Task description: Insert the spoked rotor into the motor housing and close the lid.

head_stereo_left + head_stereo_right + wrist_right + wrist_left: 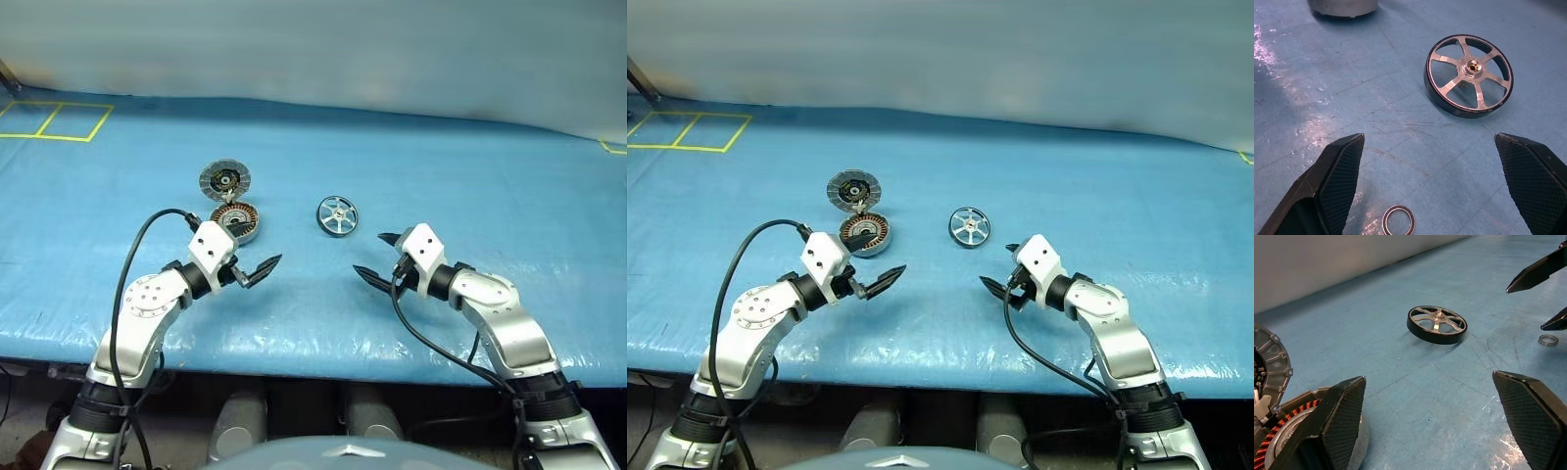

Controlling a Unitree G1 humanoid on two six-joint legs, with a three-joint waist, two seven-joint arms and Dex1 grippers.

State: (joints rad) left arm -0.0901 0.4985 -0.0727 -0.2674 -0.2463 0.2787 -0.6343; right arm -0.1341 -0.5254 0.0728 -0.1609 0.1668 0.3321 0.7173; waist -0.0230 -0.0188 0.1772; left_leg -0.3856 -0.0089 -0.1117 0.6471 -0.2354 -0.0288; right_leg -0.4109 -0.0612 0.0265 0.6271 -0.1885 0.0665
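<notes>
Both grippers, left (257, 269) and right (377, 259), hover with jaws released and empty over the blue table (470, 186), the spoked rotor (337, 215) lying between them farther back, beside the motor housing (236, 219) with its lid (224, 180) flipped open.

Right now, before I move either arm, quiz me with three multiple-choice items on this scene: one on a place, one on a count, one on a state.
1. Where does the spoked rotor lie?
A. inside the motor housing
B. on the blue table, apart from the housing
C. between the left gripper's fingers

2. How many spokes does the rotor show?
A. three
B. six
C. ten

3. How is the lid?
A. swung open, beside the motor housing
B. shut over the windings
C. held by the right gripper

Answers: 1 B, it rests alone on the table. 2 B, six count in the right wrist view. 3 A, the copper windings are exposed.
</notes>
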